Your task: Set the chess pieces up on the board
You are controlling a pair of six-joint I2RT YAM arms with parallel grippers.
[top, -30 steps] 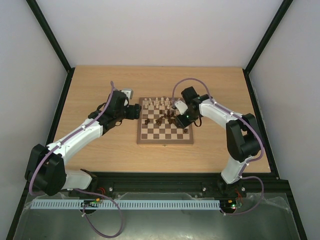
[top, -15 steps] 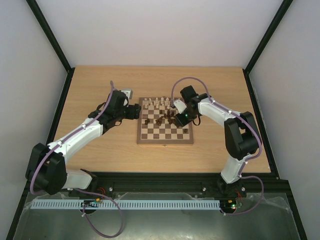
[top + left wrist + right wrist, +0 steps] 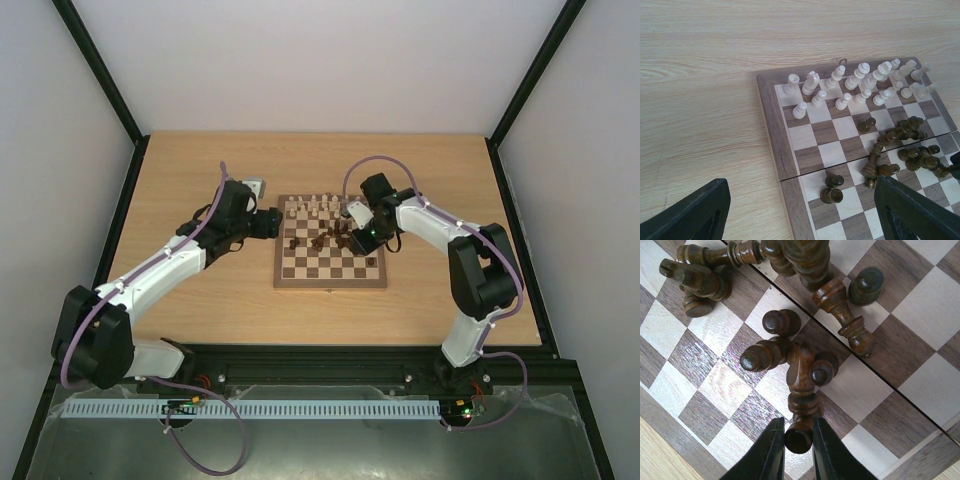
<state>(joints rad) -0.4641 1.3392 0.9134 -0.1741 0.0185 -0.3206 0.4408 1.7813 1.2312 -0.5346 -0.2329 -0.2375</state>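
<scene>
Right gripper [image 3: 798, 426] is clamped on the near end of a toppled dark piece [image 3: 802, 385] on the board's [image 3: 330, 284] right half.
The piece appears to lie flat, with its long axis running straight away from the fingertips toward the board's fold seam [image 3: 880, 369]. Its far end touches other dark pieces [image 3: 760, 357], which a lift may disturb. Left gripper [image 3: 271, 222] hangs wide open at the board's left rim, well apart.

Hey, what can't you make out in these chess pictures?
- Top camera: the tiny dark brown wooden chess pieces are too small to tell apart.
- Right wrist: the right tool covers the sides of the lying dark piece it pinches.
- Left wrist: the checkered wooden chessboard runs off the right and bottom edges.
</scene>
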